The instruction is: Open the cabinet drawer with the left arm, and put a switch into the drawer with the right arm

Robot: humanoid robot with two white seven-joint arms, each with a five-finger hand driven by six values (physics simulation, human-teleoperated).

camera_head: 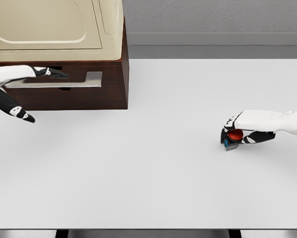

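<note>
- Head view, left side: the left hand [27, 91] sits at the front of the cabinet [64, 49], its fingers spread, one finger reaching along the silvery drawer handle [54, 81] and another pointing down over the bench [148, 173]. It holds nothing firmly, as far as I can judge. The drawer [89, 91] looks closed or barely out.
- Risk there: with fingers lying on the bar instead of hooked around it, a pull could slip off and leave the drawer shut.
- Head view, right side: the right hand [238, 135] is clenched around the switch [233, 137], a small red and blue-green piece low on the bench, well apart from the cabinet.
- Risk there: only part of the switch shows under the fingers, so the grip may be shallow; it could drop or twist on lifting.
- If the right arm travels before the drawer is open, the switch has nowhere to go and may strike the cabinet front.
- Nothing lies on the bench between switch and cabinet; the left arm itself stands across the drawer front.
</note>
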